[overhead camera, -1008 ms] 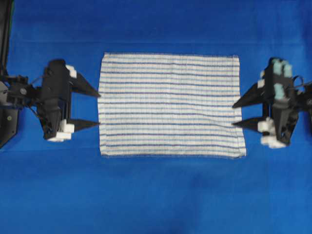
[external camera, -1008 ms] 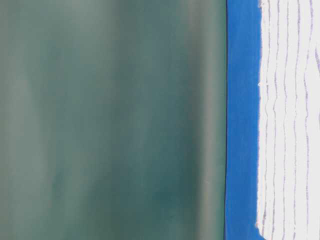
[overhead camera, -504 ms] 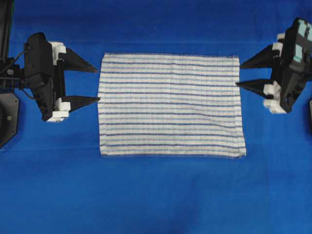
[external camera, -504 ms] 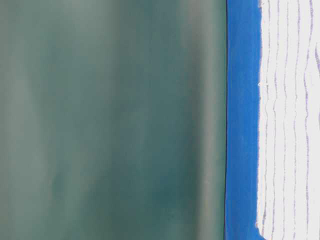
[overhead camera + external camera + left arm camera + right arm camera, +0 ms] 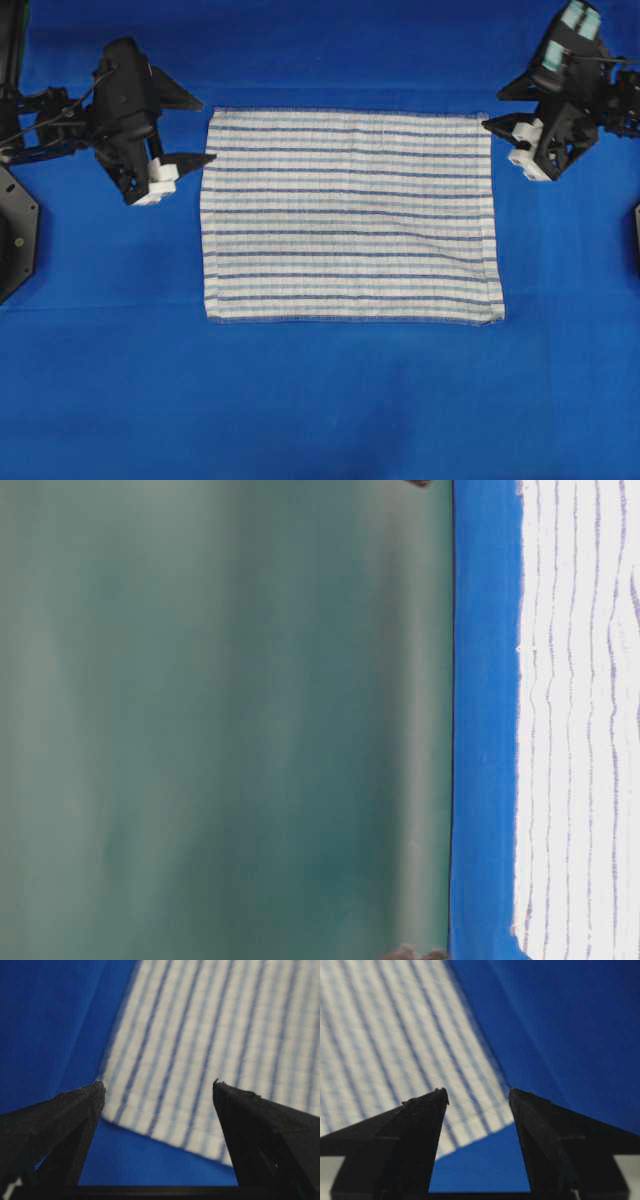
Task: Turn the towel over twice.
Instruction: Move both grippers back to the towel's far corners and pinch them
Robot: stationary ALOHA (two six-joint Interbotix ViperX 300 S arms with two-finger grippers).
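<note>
The towel [image 5: 350,215], white with thin blue stripes, lies flat and spread out on the blue sheet [image 5: 320,400]. My left gripper [image 5: 206,130] is open just off the towel's far left corner, angled toward it. Between its fingers, the left wrist view shows that corner of the towel [image 5: 210,1035], with my left gripper [image 5: 159,1082] holding nothing. My right gripper [image 5: 492,110] is open at the far right corner. In the right wrist view the towel [image 5: 395,1035] ends in a corner just beyond my right gripper [image 5: 478,1091]. The table-level view catches part of the towel's striped top along its right side.
The blue sheet [image 5: 485,730] covers the whole table around the towel, with wide bare margins in front and behind. A dark arm base [image 5: 15,240] sits at the left edge. A plain green wall [image 5: 220,720] stands behind the table.
Both grippers have moved from the middle of the towel's short sides toward its far corners and turned inward. Both stay open. The towel has not moved.
</note>
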